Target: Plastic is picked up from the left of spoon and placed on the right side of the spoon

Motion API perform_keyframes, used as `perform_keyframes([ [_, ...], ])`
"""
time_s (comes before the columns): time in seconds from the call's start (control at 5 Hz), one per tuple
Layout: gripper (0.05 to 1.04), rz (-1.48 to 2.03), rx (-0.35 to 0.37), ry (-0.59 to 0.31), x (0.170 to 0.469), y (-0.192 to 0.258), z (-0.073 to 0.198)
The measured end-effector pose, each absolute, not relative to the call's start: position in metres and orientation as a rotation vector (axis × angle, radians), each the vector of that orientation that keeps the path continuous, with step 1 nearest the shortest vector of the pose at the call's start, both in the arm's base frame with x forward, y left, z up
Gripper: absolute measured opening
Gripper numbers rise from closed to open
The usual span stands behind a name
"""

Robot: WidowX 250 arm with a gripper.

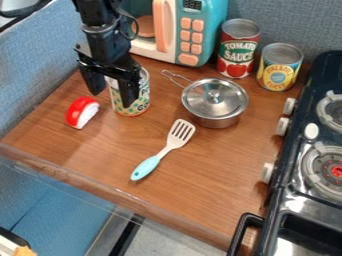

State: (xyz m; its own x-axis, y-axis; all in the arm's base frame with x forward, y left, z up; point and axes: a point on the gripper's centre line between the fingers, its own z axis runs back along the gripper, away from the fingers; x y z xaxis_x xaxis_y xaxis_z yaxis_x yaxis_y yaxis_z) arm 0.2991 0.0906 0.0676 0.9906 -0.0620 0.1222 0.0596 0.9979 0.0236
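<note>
wood-grain counter (214, 160), rounded plastic (81, 112), slotted spatula (175, 142), spread claw (111, 99)

1. Brown desk (214, 185), mid-frame.
2. Microwave (210, 22), top.
3. Red can (236, 52), upper right.
4. Yellow can (279, 72), just beside it.
5. Lidded pot (215, 102), upper middle.
6. Slanted spatula (172, 142), centre.
7. Red-white plastic (82, 112), left.
8. Green can (136, 106), upper left.
</note>
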Motion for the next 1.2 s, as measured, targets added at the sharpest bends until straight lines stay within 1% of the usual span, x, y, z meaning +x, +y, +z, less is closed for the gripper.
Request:
perform_keyframes([
  [0.2, 1.001, -0.062, 0.008, -0.090, 0.297, 0.091, 0.057],
  [0.4, 1.001, -0.042, 0.019, -0.086, 0.294, 0.105, 0.053],
  [0.6, 1.001, -0.014, 0.044, -0.115, 0.295, 0.127, 0.050],
  [0.8, 1.001, 0.028, 0.077, -0.135, 0.296, 0.145, 0.041],
  [1.2, 0.999, 0.080, 0.118, -0.117, 0.307, 0.158, 0.014],
])
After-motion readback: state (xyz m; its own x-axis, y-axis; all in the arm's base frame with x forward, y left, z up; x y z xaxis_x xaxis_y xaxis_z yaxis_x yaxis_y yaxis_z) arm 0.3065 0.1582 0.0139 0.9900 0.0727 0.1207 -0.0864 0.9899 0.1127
